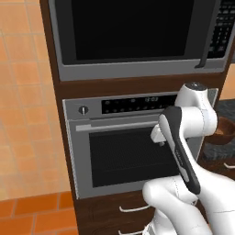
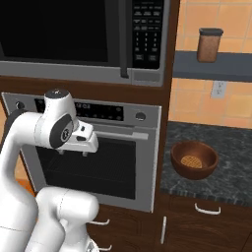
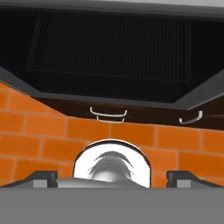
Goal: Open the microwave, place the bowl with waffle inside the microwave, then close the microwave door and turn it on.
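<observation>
Since the microwave door [image 2: 59, 32] is seen flat and shut against the microwave [image 1: 137, 41], no step of the task is judged to be done yet. The dark bar handle [image 2: 123, 44] is seen just left of the keypad [image 2: 147, 32], and nothing is touching it.

The bowl with waffle [image 2: 194, 160] is found on the dark counter [image 2: 231, 162], down and to the right of the microwave, well apart from it. A golden waffle piece is seen lying inside the bowl. The bowl is not touched by anything.

The gripper [image 2: 73, 151] is held low, below the microwave and in front of the wall oven [image 2: 113, 162], and it is pointed down. In the hand view, the two finger tips [image 3: 41, 178] are seen far apart at the bottom corners, so the gripper is judged to be spread wide, with nothing held. The orange floor tiles [image 3: 43, 127] and two drawer handles [image 3: 108, 114] are looked at by the hand camera.

All of the work is thought to be left: the door must be pulled open, the bowl must be lifted in, the door must be shut, and a button must be pressed.
</observation>
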